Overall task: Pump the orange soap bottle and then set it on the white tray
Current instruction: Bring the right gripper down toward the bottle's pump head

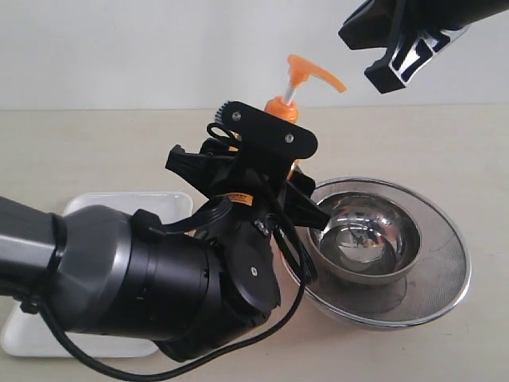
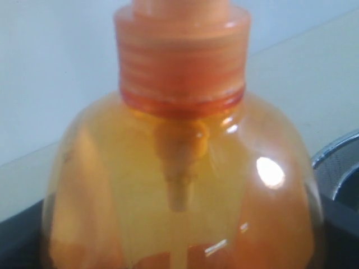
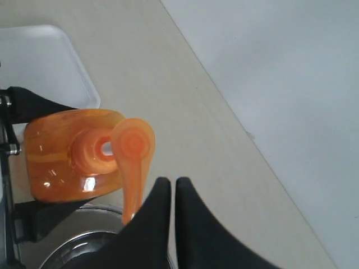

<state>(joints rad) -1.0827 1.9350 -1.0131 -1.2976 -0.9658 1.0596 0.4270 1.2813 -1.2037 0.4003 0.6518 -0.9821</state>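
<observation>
The orange soap bottle [image 3: 67, 154] stands upright between the black fingers [image 3: 39, 105] of my left gripper [image 1: 253, 187], which is shut on its body. In the left wrist view the bottle [image 2: 179, 168] fills the frame up to its threaded collar. Its orange pump head [image 1: 306, 73] rises above the left arm, with the spout pointing right. My right gripper [image 1: 383, 76] hangs above and to the right of the spout. Its fingers are shut with nothing between them [image 3: 173, 184]. The white tray [image 1: 119, 204] lies at the left, mostly hidden by the left arm.
A round steel bowl [image 1: 366, 243] sits in a mesh strainer [image 1: 445, 270] just right of the bottle. The pale tabletop runs back to a white wall. The bulky left arm covers the front left of the table.
</observation>
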